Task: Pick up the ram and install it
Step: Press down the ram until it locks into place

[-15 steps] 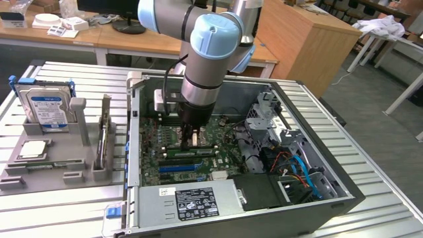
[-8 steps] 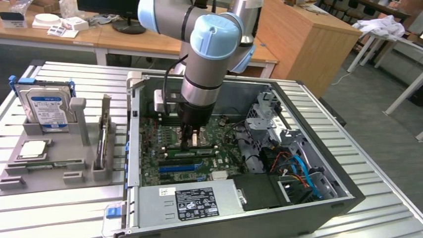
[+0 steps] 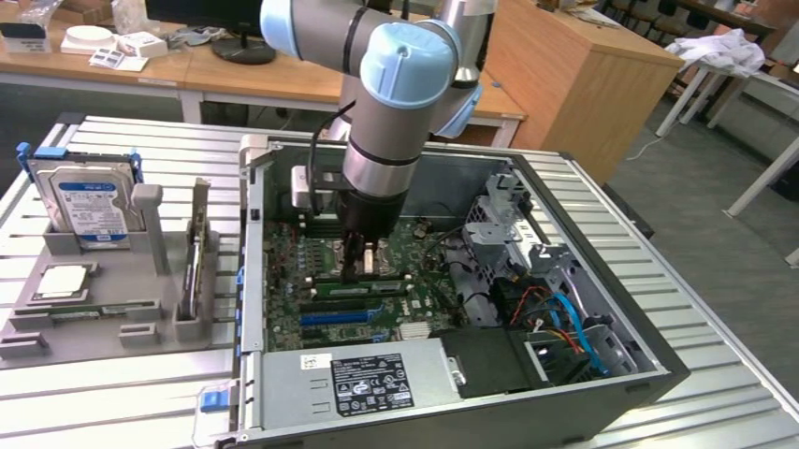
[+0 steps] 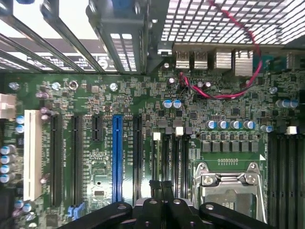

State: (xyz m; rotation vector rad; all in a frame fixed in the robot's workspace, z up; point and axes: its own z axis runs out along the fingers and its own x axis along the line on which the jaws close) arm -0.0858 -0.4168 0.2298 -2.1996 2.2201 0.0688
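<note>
- The pincer (image 4: 161, 188) is closed, its two black fingers pressed together with nothing visible between them; it points straight down at the motherboard (image 4: 95, 157), judged low enough to press on the memory slots.
- Just below the fingertips runs a row of narrow black slots (image 4: 177, 162) with white latches at their ends; beside them sits the empty silver processor socket (image 4: 228, 183).
- In the exterior view the arm (image 3: 393, 103) reaches down into the open computer case (image 3: 600, 374); the ram (image 3: 362, 286) appears to lie seated in a slot right under the pincer (image 3: 355, 269), though its edges are hard to make out.
- At the exterior view's left, on the slatted metal surface (image 3: 112, 412), a grey holder tray (image 3: 88, 327) keeps spare parts upright for easy grasping; a hard drive (image 3: 90, 208) stands in it, a square chip (image 3: 65, 281) lies flat, and a thin board (image 3: 196, 257) stands on edge.
</note>
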